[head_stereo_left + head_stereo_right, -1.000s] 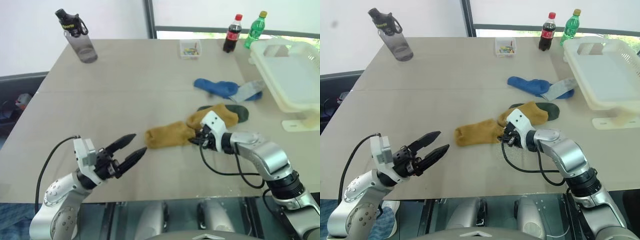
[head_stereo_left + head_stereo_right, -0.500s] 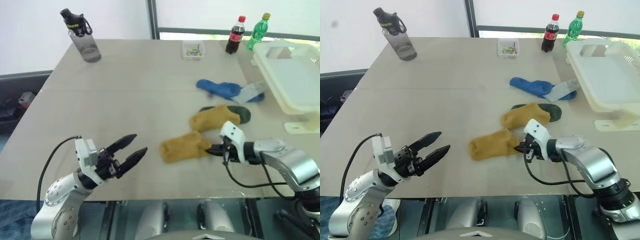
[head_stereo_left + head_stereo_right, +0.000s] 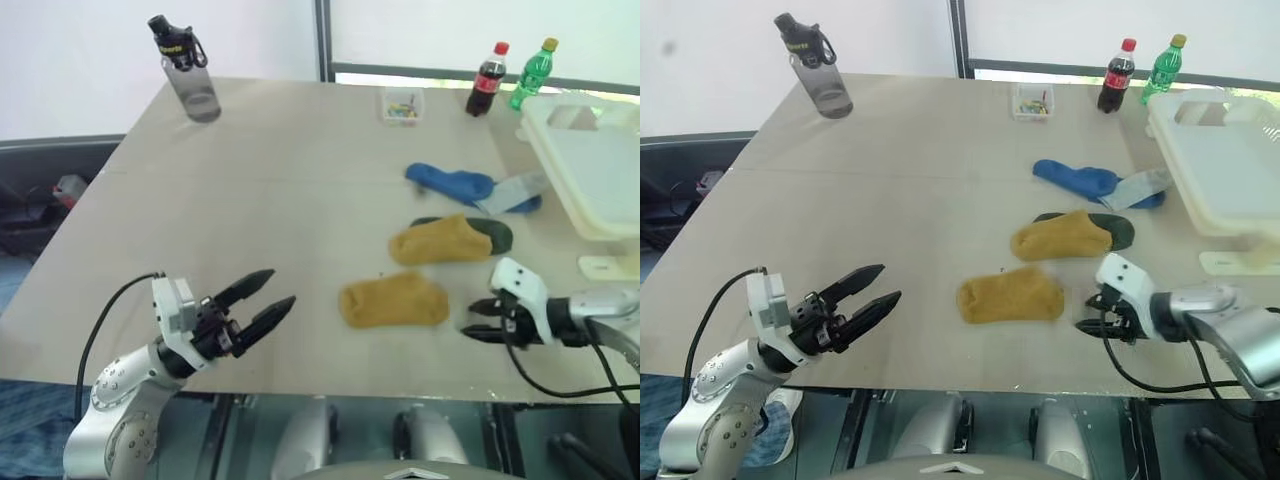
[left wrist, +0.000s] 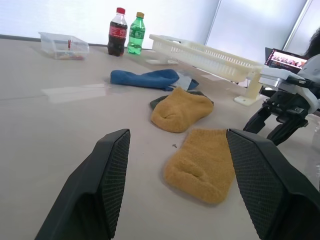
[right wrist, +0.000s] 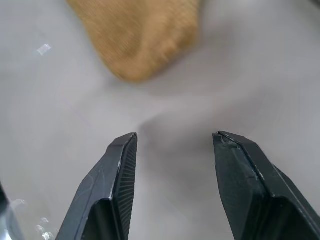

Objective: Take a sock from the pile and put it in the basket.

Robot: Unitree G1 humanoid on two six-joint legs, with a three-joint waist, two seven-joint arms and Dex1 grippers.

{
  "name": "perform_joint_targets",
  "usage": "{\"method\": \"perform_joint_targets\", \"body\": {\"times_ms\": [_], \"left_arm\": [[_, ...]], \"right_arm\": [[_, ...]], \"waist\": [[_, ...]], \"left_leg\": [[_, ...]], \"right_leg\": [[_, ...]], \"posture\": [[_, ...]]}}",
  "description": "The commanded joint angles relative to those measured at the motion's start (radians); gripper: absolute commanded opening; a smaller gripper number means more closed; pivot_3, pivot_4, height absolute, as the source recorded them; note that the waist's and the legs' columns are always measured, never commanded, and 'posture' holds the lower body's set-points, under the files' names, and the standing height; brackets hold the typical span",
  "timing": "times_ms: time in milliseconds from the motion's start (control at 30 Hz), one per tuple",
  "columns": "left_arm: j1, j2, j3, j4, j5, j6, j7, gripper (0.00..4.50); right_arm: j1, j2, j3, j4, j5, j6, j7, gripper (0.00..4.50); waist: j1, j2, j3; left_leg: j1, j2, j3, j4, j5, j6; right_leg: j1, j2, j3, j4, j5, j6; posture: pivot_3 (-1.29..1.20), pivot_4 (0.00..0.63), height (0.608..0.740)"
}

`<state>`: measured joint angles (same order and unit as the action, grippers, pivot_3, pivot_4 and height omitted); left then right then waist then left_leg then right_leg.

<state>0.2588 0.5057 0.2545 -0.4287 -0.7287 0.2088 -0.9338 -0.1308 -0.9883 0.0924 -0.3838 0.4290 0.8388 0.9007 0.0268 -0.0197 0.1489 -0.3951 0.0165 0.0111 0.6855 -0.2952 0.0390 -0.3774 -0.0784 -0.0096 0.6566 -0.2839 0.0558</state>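
A mustard-yellow sock (image 3: 393, 300) lies flat near the table's front edge, touched by neither gripper. My right gripper (image 3: 470, 320) is just to its right, open and empty, with a gap between its fingertips and the sock (image 5: 137, 35). A second mustard sock (image 3: 440, 240) rests on a dark green one (image 3: 497, 232). Together with a blue sock (image 3: 450, 183) and a pale grey one (image 3: 510, 190) they form the loose pile. The white basket (image 3: 600, 175) stands at the table's right edge. My left gripper (image 3: 278, 288) hovers open and empty at the front left, pointing toward the sock (image 4: 202, 162).
A dark water bottle (image 3: 185, 70) stands at the back left. A small clear box (image 3: 403, 103), a cola bottle (image 3: 487, 80) and a green bottle (image 3: 533, 72) line the back edge. A white bracket (image 3: 610, 265) lies in front of the basket.
My right gripper dragged the near mustard sock away from the other one, toward the front right, then opened, let it go and drew off to the right. The left arm kept still; the view shifted.
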Motion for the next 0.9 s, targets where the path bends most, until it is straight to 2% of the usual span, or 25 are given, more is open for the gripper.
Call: {"method": "perform_joint_targets", "body": {"times_ms": [33, 133, 267, 367, 533, 667, 833, 900], "left_arm": [[-0.008, -0.001, -0.002, -0.013, 0.000, -0.016, -0.009, 3.30], [-0.015, 0.002, -0.007, -0.008, 0.001, -0.017, -0.014, 3.30], [-0.023, 0.004, -0.009, -0.005, 0.003, -0.019, -0.014, 3.30], [-0.017, 0.005, -0.005, -0.008, 0.002, -0.021, -0.013, 3.30], [-0.019, 0.002, -0.011, -0.006, 0.008, -0.025, -0.011, 3.30], [-0.014, 0.002, -0.005, -0.012, 0.006, -0.027, -0.009, 3.30], [0.016, 0.000, 0.001, -0.026, 0.005, -0.037, -0.012, 3.30], [0.023, 0.001, 0.001, -0.027, 0.004, -0.039, -0.011, 3.30]], "right_arm": [[-0.050, 0.052, -0.044, 0.075, -0.031, -0.012, -0.070, 2.53], [-0.135, 0.180, -0.011, 0.065, -0.055, -0.082, -0.139, 2.53], [-0.175, 0.294, 0.048, 0.062, -0.111, -0.169, -0.177, 2.53], [-0.213, 0.356, 0.105, 0.084, -0.184, -0.268, -0.198, 2.53], [-0.297, 0.444, 0.144, 0.149, -0.231, -0.312, -0.214, 2.53], [-0.349, 0.473, 0.165, 0.215, -0.290, -0.282, -0.241, 2.53], [-0.337, 0.462, 0.194, 0.238, -0.320, -0.266, -0.209, 2.53], [-0.331, 0.463, 0.202, 0.245, -0.329, -0.272, -0.203, 1.98]], "waist": [[-0.008, 0.000, 0.000], [-0.020, 0.003, 0.003], [-0.025, 0.005, 0.004], [-0.026, 0.008, 0.005], [-0.030, 0.009, 0.006], [-0.030, 0.009, 0.006], [-0.037, 0.010, 0.007], [-0.038, 0.010, 0.007]], "left_leg": [[0.000, 0.000, 0.000, 0.000, 0.000, 0.000], [0.000, 0.001, 0.003, 0.001, 0.000, 0.000], [0.000, 0.003, 0.002, -0.001, 0.000, 0.000], [-0.002, 0.004, 0.001, -0.002, 0.000, -0.001], [-0.003, 0.001, 0.005, -0.001, 0.002, -0.003], [-0.002, 0.001, 0.004, -0.001, 0.001, -0.001], [-0.002, 0.002, 0.004, -0.001, 0.001, -0.001], [-0.002, 0.002, 0.004, -0.001, 0.001, -0.001]], "right_leg": [[0.000, 0.000, 0.000, 0.000, 0.000, 0.000], [-0.001, 0.001, 0.003, 0.002, -0.001, -0.002], [-0.002, 0.006, 0.003, 0.003, 0.000, 0.000], [-0.004, 0.008, 0.001, 0.002, 0.000, 0.000], [-0.005, 0.007, 0.001, 0.002, 0.000, 0.000], [-0.005, 0.007, 0.001, 0.004, 0.000, 0.000], [-0.005, 0.008, 0.001, 0.004, 0.000, 0.000], [-0.005, 0.008, 0.001, 0.004, 0.000, 0.000]], "posture": [[0.00, 0.150, 0.740], [0.00, 0.150, 0.740], [0.00, 0.150, 0.740], [0.00, 0.150, 0.740], [0.00, 0.150, 0.740], [0.00, 0.150, 0.740], [0.00, 0.150, 0.740], [0.00, 0.150, 0.740]]}}
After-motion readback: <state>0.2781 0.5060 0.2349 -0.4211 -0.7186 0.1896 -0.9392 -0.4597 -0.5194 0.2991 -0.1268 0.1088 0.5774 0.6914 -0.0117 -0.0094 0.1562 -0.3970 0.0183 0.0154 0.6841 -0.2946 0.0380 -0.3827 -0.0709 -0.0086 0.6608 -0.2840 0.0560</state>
